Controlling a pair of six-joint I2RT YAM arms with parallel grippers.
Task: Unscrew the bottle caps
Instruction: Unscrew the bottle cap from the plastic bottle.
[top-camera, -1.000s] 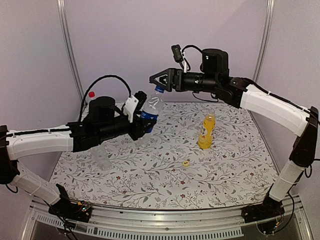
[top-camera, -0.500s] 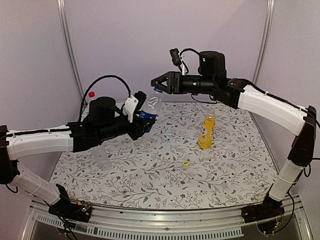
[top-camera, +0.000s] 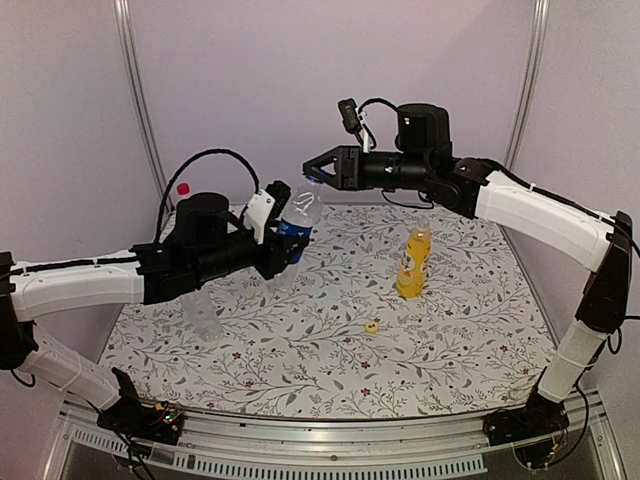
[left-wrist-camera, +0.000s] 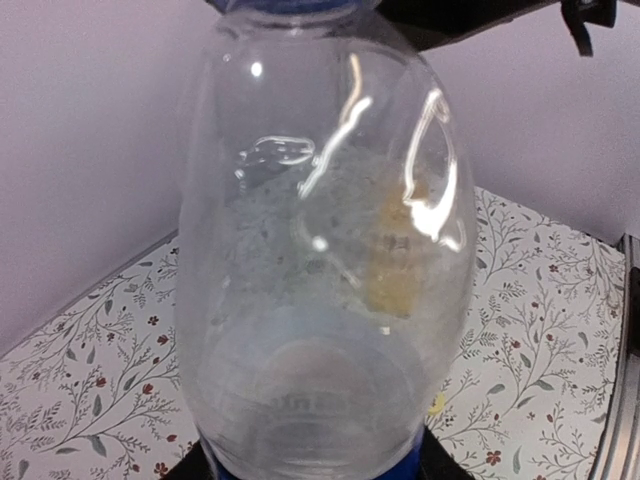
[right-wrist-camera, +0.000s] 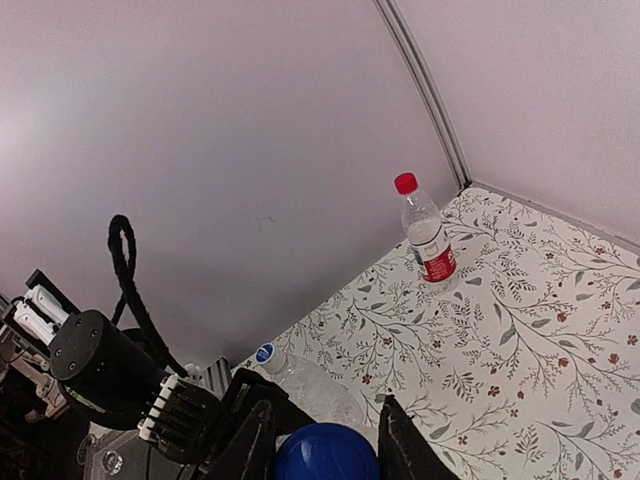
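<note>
Left tool (top-camera: 288, 246) clamps the blue-label bottle (top-camera: 300, 212) above the table; right tool (top-camera: 313, 177), from three o'clock, pinches its blue cap (right-wrist-camera: 325, 456). Next: likely a loosening twist.

Surface: white tabletop printed with leafy floral sprigs (top-camera: 300, 370).
Landmark: upright plastic bottle of yellow liquid (top-camera: 413, 262).
Small yellow cap (top-camera: 371, 326): near landmark, front-left.
Red-capped, red-white-labelled clear bottle (right-wrist-camera: 428, 238): well apart, back-left.
Plain clear bottle (top-camera: 205, 318): well left, partly hidden.

Blue-labelled bottle (top-camera: 296, 225) tilted aloft; yellow bottle (top-camera: 413, 262) upright mid-table; red-capped bottle (right-wrist-camera: 428, 236) and plain bottle (top-camera: 205, 315) stand left.
</note>
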